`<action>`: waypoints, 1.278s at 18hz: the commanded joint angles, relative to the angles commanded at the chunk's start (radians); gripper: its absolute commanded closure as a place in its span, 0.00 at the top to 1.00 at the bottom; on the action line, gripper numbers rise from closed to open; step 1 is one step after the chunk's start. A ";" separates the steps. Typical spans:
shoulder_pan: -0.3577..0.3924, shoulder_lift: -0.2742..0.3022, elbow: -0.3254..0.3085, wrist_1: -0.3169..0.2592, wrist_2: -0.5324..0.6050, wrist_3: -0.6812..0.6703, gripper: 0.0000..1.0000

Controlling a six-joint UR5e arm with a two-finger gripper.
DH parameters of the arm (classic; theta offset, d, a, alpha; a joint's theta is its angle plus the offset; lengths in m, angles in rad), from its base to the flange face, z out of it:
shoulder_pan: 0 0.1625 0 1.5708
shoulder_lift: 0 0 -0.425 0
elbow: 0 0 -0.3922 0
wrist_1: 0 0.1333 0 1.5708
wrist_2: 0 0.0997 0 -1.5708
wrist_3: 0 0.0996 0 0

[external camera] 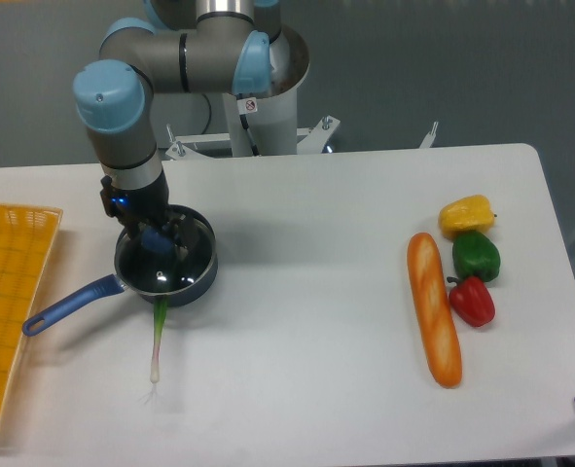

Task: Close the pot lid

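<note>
Far left of the worktop (pixel 316 341): yellow mesh basket (pixel 10 292), partly cut off by the picture's edge, with a small reddish item just visible at its near corner.

Right of the basket: the pot (pixel 170 277), dark and round, upright on the worktop. Long blue handle (pixel 68 304) pointing left and toward the near edge, ending close to the basket. Seated on the pot rim: the lid (pixel 161 275), glassy with reflections on its near part, blue knob (pixel 155 240) at its centre.

Directly above the knob: the gripper (pixel 157 236), pointing straight down from the grey-and-blue arm (pixel 122 126). Fingers standing either side of the knob; contact with the knob impossible to tell, and open or closed state of the gripper likewise not discernible at this size.

Just near of the pot: green onion (pixel 158 341), green end over the pot's near rim, white root end toward the near edge.

Well apart, on the right side of the worktop: baguette (pixel 433 306) lying lengthwise far-to-near. Just right of it, a column of three peppers: yellow pepper (pixel 466 214) farthest, green pepper (pixel 476 256) in the middle, red pepper (pixel 472 301) nearest, each touching the next.
</note>
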 joint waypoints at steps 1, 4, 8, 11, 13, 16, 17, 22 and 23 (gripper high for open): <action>0.015 0.000 0.005 -0.002 -0.002 0.011 1.00; 0.043 -0.003 0.020 -0.011 -0.002 0.038 1.00; 0.120 0.002 0.040 -0.076 -0.003 0.171 1.00; 0.189 0.008 0.072 -0.153 -0.005 0.290 1.00; 0.230 0.009 0.086 -0.169 -0.003 0.320 1.00; 0.290 0.018 0.095 -0.190 -0.003 0.392 1.00; 0.314 0.024 0.095 -0.198 -0.003 0.428 1.00; 0.423 0.054 0.097 -0.267 -0.003 0.621 1.00; 0.443 0.060 0.097 -0.276 -0.003 0.656 1.00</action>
